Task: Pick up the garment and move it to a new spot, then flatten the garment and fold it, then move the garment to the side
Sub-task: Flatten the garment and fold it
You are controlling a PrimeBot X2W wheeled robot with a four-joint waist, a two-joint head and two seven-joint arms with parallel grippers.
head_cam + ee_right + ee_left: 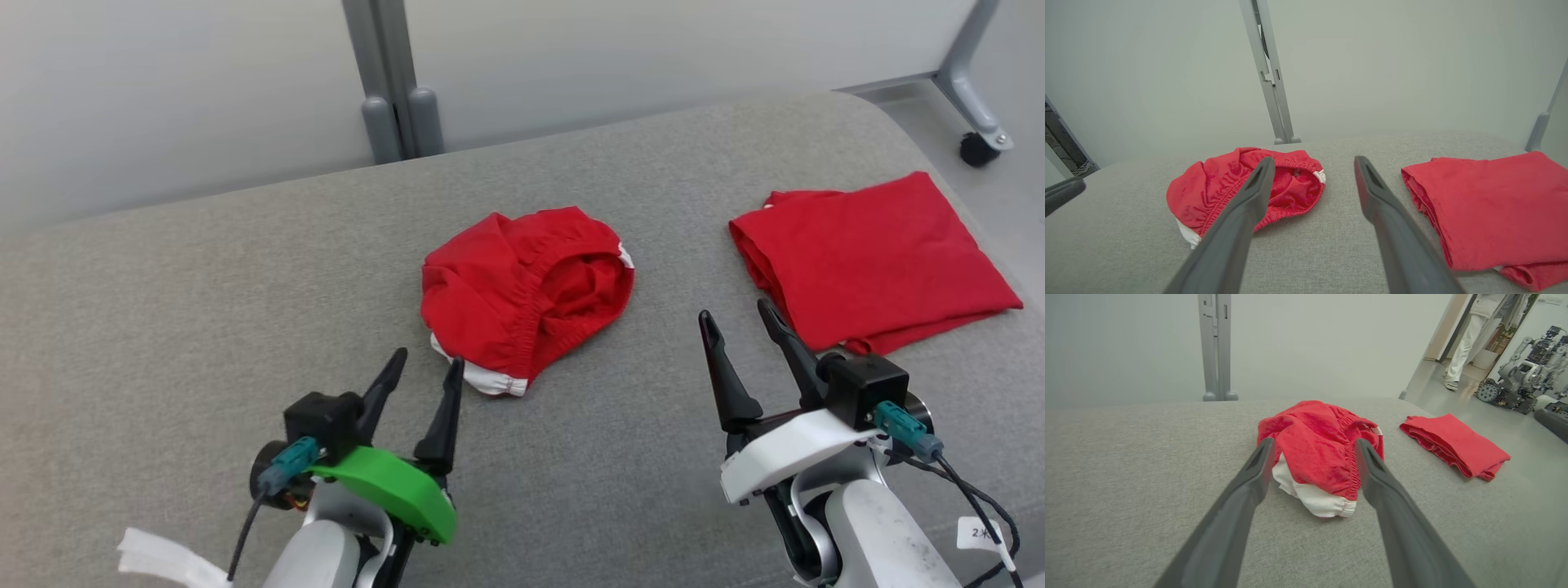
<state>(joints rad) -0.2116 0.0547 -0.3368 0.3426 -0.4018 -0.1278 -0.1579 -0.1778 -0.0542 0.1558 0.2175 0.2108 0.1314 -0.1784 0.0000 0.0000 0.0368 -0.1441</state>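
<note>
A crumpled red garment (526, 286) with an elastic waistband and a white lining edge lies in a heap mid-table; it also shows in the left wrist view (1318, 453) and the right wrist view (1224, 188). My left gripper (427, 363) (1312, 451) is open, just short of the heap's near edge, touching nothing. My right gripper (736, 314) (1312, 167) is open over bare table, between the heap and a folded red garment (869, 257) (1486, 208) (1453, 443) at the right.
The grey fabric-covered table (204, 310) ends at a rounded far edge and a right edge near the folded garment. A grey post (396, 82) and a castor leg (976, 122) stand behind. A person's legs (1461, 351) and another robot (1515, 384) are far right.
</note>
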